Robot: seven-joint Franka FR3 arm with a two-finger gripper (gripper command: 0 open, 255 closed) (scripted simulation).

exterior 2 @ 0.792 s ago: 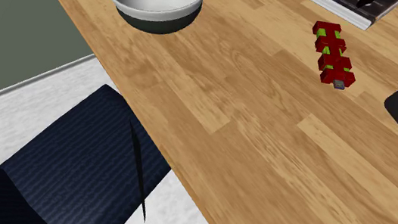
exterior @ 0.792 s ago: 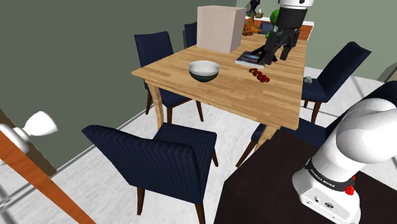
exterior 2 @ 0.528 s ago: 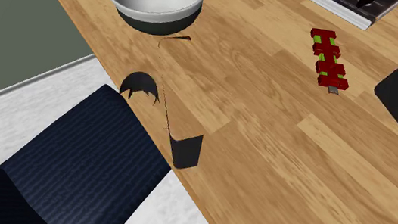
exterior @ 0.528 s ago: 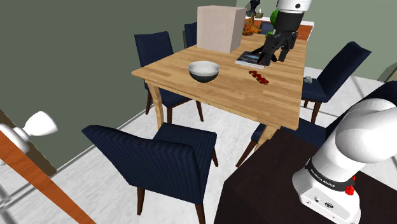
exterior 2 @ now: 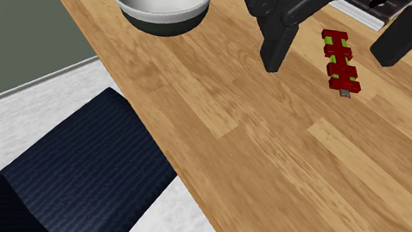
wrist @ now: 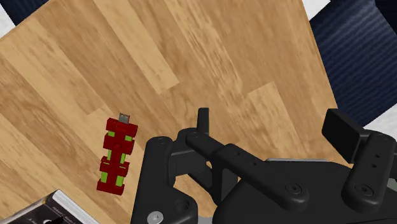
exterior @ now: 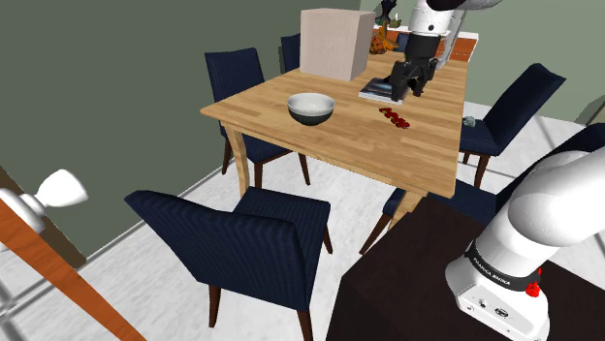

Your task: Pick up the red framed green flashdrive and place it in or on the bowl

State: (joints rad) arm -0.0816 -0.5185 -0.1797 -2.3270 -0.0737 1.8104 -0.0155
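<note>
Dark stand [exterior: 407, 281] sits nearest, at shoulder view's lower rt. White arm [exterior: 543, 208] bulks up from it at rt edge, comes back in at top edge & points down over the table [exterior: 339, 145].

Gripper [exterior: 407, 89] hangs above the wood top, fingers [exterior 2: 274, 47] spread wide, clasping nothing. In 2nd ext. view they show either side of the red-framed green flashdrive [exterior 2: 342, 61], not touching. The drive lies flat on the table. Bowl [exterior 2: 161, 0], white inside/dark outside, is well apart twd that view's left.

Book [exterior: 376, 91] lies just beyond the drive, then a pale box [exterior: 334, 42]. Navy chairs [exterior: 242, 242] ring the table. Pale floor [exterior: 145, 300], grey-green wall [exterior: 116, 87].
</note>
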